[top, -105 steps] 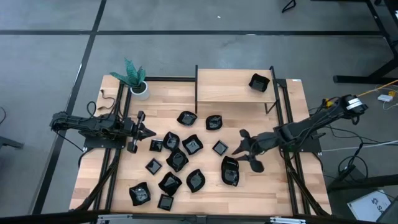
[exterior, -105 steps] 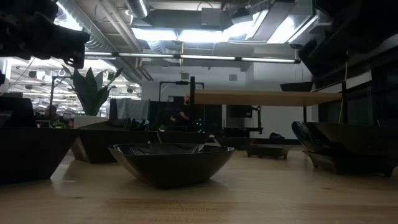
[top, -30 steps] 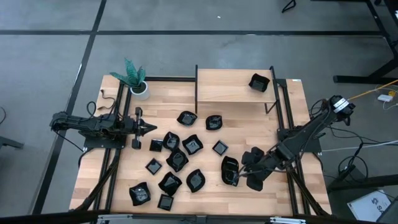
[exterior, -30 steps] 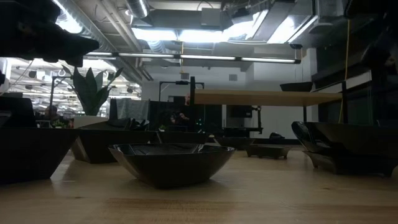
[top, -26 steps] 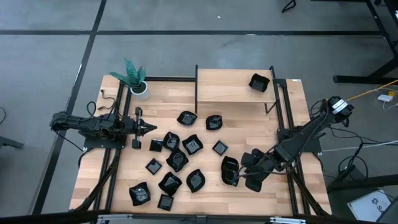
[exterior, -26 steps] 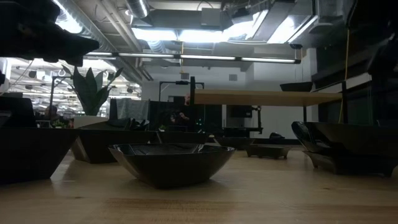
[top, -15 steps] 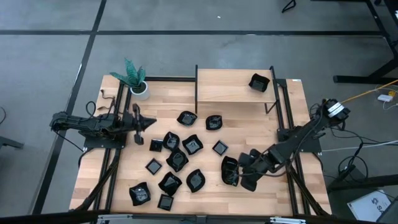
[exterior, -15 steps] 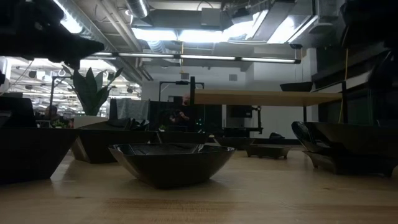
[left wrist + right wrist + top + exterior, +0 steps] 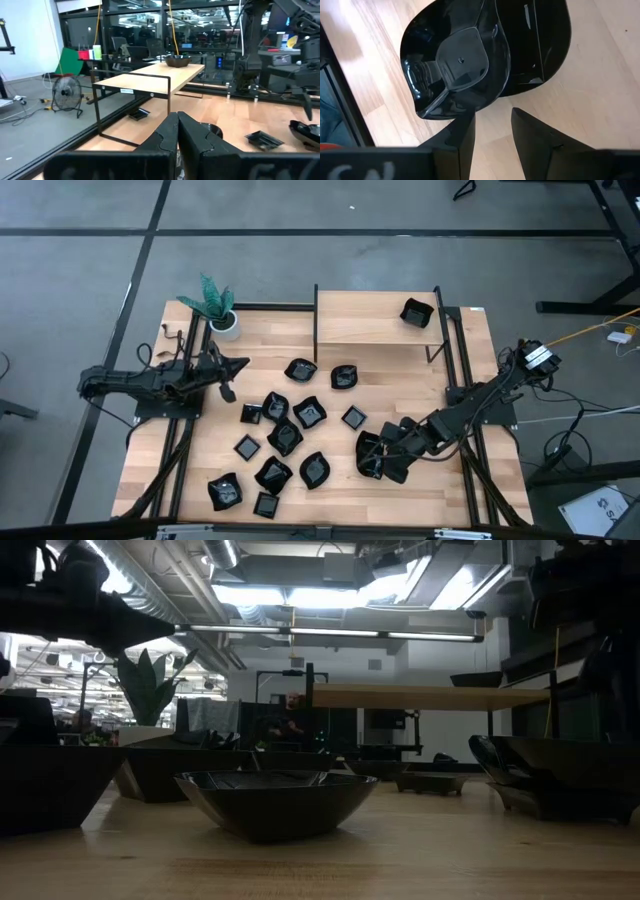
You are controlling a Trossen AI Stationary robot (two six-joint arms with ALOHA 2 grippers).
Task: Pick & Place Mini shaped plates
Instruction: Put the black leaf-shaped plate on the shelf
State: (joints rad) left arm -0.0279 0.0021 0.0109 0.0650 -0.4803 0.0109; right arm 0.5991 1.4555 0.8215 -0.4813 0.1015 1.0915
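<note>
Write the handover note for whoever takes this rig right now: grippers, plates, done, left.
Right gripper: open, low over the leaf-shaped black plate at the table's front right; the right wrist view shows the fingers just short of its rim, not yet closed, nothing held.
Left gripper: shut, empty, raised at the table's left near the potted plant.
Plates: one black plate sits on the raised wooden shelf. The other plates lie scattered across the table's middle and front.
Done: one plate on the shelf.
Left: probably close on the leaf-shaped plate, lift and place it, then the remaining plates.
</note>
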